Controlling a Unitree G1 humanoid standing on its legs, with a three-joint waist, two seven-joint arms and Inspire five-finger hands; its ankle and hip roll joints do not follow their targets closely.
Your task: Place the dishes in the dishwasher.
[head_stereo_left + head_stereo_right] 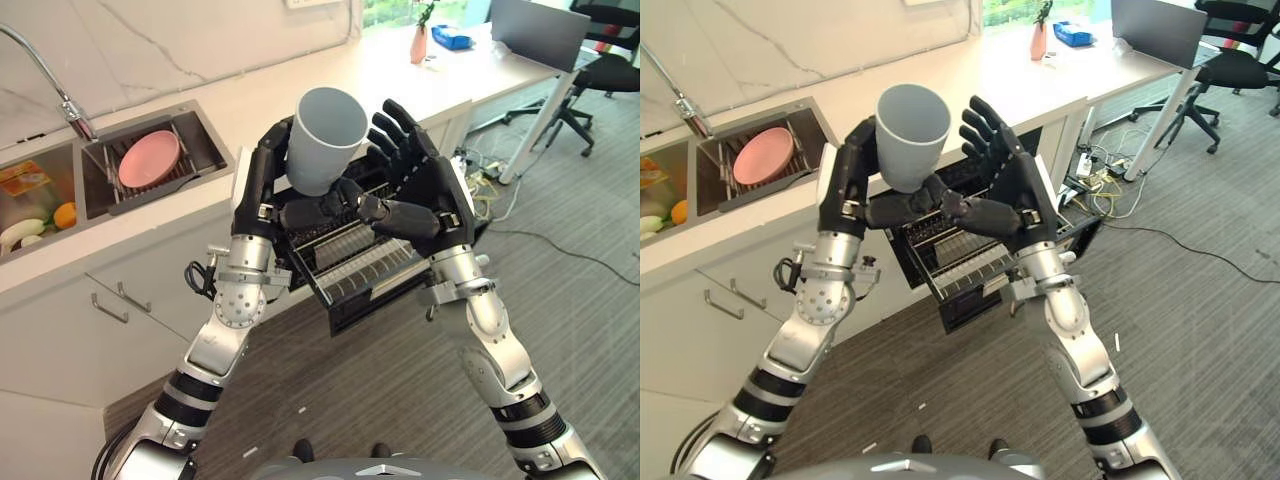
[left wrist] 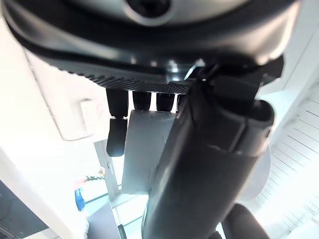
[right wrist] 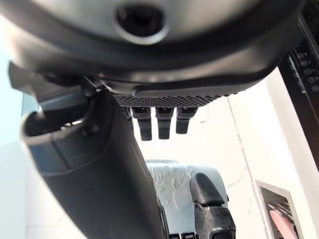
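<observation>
My left hand (image 1: 262, 190) is curled round the grey cup (image 1: 327, 138), my right hand (image 1: 420, 185) splayed at its 3 o'clock, so I fear it slipping past the dishwasher rack (image 1: 350, 262).

A plain pale grey cup (image 1: 328, 137) sits between two black hands, the left hand (image 1: 262, 180) and the right hand (image 1: 420, 185), on silver-grey arms. Below them, a black dishwasher (image 1: 365, 265) holds a rack (image 1: 350, 262) of silvery wire. The counter (image 1: 250, 100) is creamy white, and the wall (image 1: 150, 40) behind it is white marble with thin grey veins. A pink plate (image 1: 150, 159) lies in the steel-grey sink (image 1: 205, 150), with an orange fruit (image 1: 65, 214) in the next basin. A salmon-pink vase (image 1: 419, 45) and a blue box (image 1: 452, 38) stand farther along. The floor (image 1: 580, 330) is grey carpet with fine stripes.
</observation>
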